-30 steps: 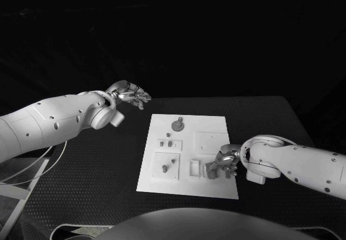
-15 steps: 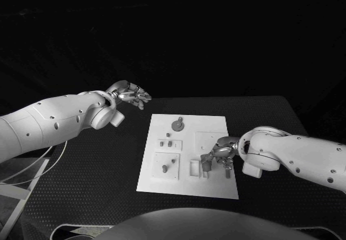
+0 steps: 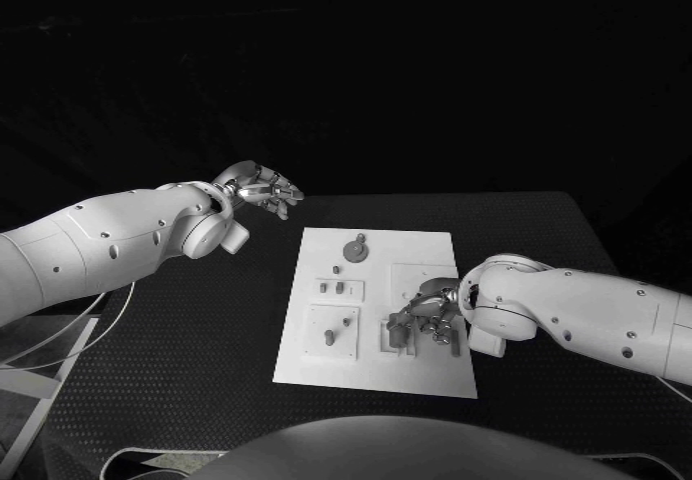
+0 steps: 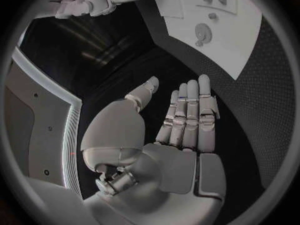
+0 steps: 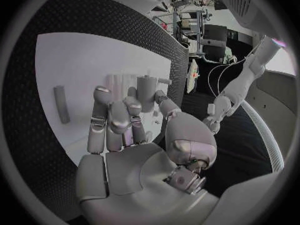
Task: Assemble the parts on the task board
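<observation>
- Right hand (image 3: 433,312) over the task board (image 3: 418,250) near edge, fingers curled at a part (image 5: 146,92); a firm hold cannot be told.
- Left hand (image 3: 264,189) beyond the board's far-left corner, fingers spread, holding nothing.

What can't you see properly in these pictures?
- Head view: the right robot hand covers the task board slots under it.
- Right wrist view: whether its fingers pinch the part beyond them is unclear.
- Head view: parts near the round knob are too small to identify.
</observation>
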Tool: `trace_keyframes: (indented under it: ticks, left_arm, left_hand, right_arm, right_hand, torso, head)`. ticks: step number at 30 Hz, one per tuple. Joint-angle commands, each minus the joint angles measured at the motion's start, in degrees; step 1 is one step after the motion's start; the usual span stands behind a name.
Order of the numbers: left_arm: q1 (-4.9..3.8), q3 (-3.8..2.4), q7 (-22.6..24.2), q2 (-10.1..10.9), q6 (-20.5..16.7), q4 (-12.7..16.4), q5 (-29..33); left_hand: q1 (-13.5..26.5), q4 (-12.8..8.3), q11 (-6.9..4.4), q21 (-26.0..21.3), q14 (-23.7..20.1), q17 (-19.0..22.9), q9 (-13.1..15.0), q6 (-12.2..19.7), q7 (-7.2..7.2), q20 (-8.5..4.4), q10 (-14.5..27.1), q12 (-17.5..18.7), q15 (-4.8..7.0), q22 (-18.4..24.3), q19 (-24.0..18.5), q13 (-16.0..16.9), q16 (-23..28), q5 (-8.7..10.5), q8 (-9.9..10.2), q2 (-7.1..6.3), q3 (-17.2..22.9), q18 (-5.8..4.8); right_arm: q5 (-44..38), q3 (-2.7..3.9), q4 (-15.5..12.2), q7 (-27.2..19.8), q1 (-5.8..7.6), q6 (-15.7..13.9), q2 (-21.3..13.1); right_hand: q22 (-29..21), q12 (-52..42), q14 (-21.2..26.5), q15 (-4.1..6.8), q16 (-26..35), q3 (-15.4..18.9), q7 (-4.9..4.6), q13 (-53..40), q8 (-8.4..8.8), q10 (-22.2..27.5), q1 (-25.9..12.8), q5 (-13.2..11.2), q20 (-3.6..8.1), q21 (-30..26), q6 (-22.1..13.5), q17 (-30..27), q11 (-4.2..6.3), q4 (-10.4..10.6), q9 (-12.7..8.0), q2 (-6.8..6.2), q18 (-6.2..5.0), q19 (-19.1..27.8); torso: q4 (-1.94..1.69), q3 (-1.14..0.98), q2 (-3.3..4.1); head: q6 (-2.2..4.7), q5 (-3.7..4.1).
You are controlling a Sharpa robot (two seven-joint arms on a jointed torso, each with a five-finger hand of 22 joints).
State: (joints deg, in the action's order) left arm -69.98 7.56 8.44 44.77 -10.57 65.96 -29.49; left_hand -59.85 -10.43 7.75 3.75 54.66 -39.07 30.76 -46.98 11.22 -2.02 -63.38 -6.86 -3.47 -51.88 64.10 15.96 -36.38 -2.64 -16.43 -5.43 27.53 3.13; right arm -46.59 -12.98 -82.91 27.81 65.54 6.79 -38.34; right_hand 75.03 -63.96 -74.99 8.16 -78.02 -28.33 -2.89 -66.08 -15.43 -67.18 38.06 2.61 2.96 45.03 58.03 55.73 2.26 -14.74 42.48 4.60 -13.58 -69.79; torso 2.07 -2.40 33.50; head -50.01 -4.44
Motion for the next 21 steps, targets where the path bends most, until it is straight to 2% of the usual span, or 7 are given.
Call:
trace_keyframes:
  ticks: [1,11,15,21]
  left_arm:
    - [-0.04,-0.03,0.34,-0.07,0.74,0.18,0.32]
    - [-0.04,-0.03,0.32,-0.03,0.75,0.24,0.32]
    - [-0.04,-0.03,0.32,-0.07,0.75,0.21,0.32]
    - [-0.04,-0.03,0.29,-0.06,0.85,0.2,0.32]
  left_hand:
    - [0.29,0.31,0.06,0.25,0.45,-0.07,-0.07,0.38,-0.16,-0.09,0.43,-0.27,-0.05,0.09,0.47,-0.08,0.39,-0.23,-0.24,0.21,-0.05,0.78]
    - [0.28,0.34,0.06,0.25,0.45,-0.11,-0.07,0.38,-0.16,-0.09,0.44,-0.28,-0.05,0.1,0.46,-0.09,0.42,-0.23,-0.25,0.2,-0.06,0.78]
    - [0.28,0.35,0.06,0.25,0.45,-0.12,-0.08,0.39,-0.16,-0.09,0.44,-0.28,-0.05,0.11,0.46,-0.09,0.44,-0.23,-0.25,0.2,-0.06,0.78]
    - [0.27,0.36,0.06,0.25,0.45,-0.15,-0.08,0.39,-0.16,-0.09,0.44,-0.29,-0.05,0.11,0.45,-0.1,0.46,-0.23,-0.25,0.2,-0.06,0.78]
  right_arm:
    - [-1.36,-0.08,0.87,0.4,0.03,0.75,0.32]
    - [-1.7,-0.66,1.99,0.44,-0.18,0.46,1.12]
    - [-1.82,-0.68,2.33,0.28,-0.36,-0.19,1.41]
    - [-1.78,-0.69,2.83,0.37,-0.82,0.46,1.97]
  right_hand:
    - [0.85,0.35,0.02,0.22,-0.25,-0.14,-1.19,0.07,0.27,-0.38,-0.86,0.16,-0.09,-0.17,1.73,-0.07,0.05,0.27,-0.09,-0.31,-1.42,0.2]
    - [0.87,0.34,0.03,0.24,-0.28,-0.26,-1.17,0.08,0.31,-0.37,-1.1,0.16,-0.06,-0.17,1.77,-0.12,0.07,0.25,-0.08,-0.32,-1.42,0.2]
    - [0.87,0.34,0.04,0.24,-0.29,-0.32,-1.17,0.08,0.35,-0.37,-1.3,0.16,-0.05,-0.17,1.78,-0.15,0.07,0.27,-0.08,-0.36,-1.42,0.2]
    - [0.88,0.33,0.05,0.25,-0.31,-0.37,-1.16,0.08,0.37,-0.36,-1.45,0.16,-0.03,-0.17,1.81,-0.17,0.08,0.27,-0.08,-0.4,-1.42,0.19]
  torso:
    - [0.05,0.01,-0.01]
    - [0.1,-0.06,-0.01]
    - [0.09,-0.12,-0.02]
    - [0.07,-0.05,-0.01]
  head:
    - [0.01,-0.19]
    - [0.01,-0.29]
    - [0.01,-0.31]
    - [0.01,-0.31]
